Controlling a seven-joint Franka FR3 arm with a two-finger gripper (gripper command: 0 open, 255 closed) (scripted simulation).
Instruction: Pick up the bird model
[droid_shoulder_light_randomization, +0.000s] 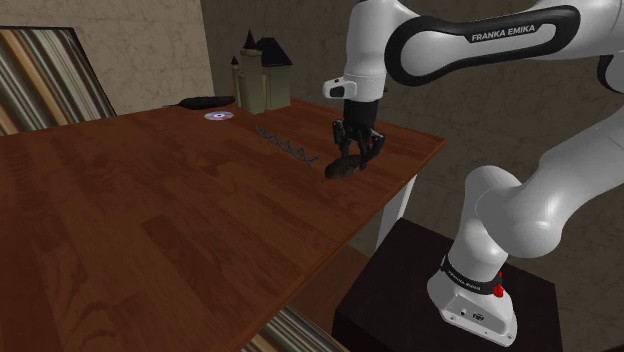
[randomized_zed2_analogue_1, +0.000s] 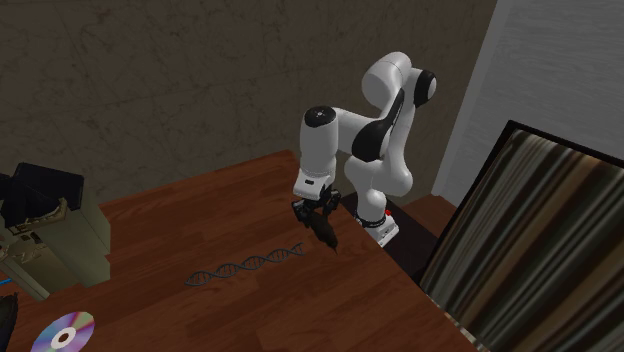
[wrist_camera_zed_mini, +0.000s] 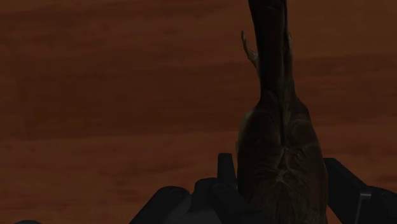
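As hand (droid_shoulder_light_randomization: 358, 157) grips bird (droid_shoulder_light_randomization: 338, 170), FRANKA EMIKA arm (droid_shoulder_light_randomization: 470, 45)

The small dark brown bird model (droid_shoulder_light_randomization: 340, 170) (wrist_camera_zed_mini: 280, 153) sits low at the reddish wooden bench (droid_shoulder_light_randomization: 200, 220) near its edge. Its body is clasped in the gripper (droid_shoulder_light_randomization: 355, 160), with its long narrow end pointing away.

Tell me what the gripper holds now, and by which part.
The gripper clasps the dark bird model by its body, one finger against each flank.
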